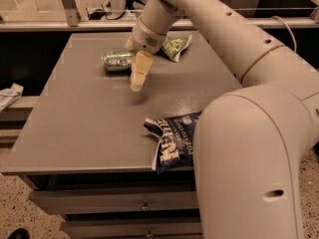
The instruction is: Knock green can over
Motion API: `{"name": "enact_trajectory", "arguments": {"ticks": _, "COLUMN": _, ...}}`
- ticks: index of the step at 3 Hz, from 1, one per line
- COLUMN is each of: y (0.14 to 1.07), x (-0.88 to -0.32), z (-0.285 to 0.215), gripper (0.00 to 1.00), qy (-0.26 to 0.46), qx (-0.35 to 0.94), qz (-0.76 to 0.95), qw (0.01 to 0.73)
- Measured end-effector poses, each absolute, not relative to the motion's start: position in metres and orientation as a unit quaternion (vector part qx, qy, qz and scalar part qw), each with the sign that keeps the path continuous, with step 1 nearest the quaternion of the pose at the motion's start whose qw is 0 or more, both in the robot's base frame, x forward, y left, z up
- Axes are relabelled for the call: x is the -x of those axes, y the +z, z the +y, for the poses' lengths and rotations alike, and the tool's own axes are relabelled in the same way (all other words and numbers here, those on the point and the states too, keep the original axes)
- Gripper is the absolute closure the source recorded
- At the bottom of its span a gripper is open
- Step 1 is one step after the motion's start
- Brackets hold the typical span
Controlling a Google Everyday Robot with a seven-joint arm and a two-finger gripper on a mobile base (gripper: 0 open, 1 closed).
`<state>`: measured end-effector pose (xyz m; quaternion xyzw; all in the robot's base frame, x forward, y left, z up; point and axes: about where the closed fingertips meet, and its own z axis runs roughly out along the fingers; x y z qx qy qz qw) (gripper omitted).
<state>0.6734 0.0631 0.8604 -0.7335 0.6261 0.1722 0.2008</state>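
The green can (pixel 117 61) lies on its side at the back of the grey table (pixel 79 128), its silver top rim pointing left. My gripper (pixel 137 81) hangs just right of the can and a little in front of it, fingers pointing down at the table top. The gripper's pale fingers overlap the can's right end in the view. I cannot tell whether they touch it.
A green-and-white snack bag (pixel 175 47) lies behind the gripper at the back of the table. A dark blue chip bag (pixel 172 139) lies at the front edge, partly behind my arm. Drawers sit below the table. A white object (pixel 9 96) rests on a ledge at left.
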Motion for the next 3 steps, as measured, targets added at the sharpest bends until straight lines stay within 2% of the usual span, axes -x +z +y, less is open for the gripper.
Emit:
{"name": "enact_trajectory", "arguments": {"ticks": 2, "y": 0.867, "x": -0.672, "z": 0.044, "gripper": 0.0, "qy": 0.183, "qx": 0.713, "qz": 0.639, "qw": 0.223}}
{"name": "enact_trajectory", "arguments": {"ticks": 3, "y": 0.876, "x": -0.676, "z": 0.017, "gripper": 0.0, "qy": 0.196, "qx": 0.681, "qz": 0.652, "qw": 0.269}}
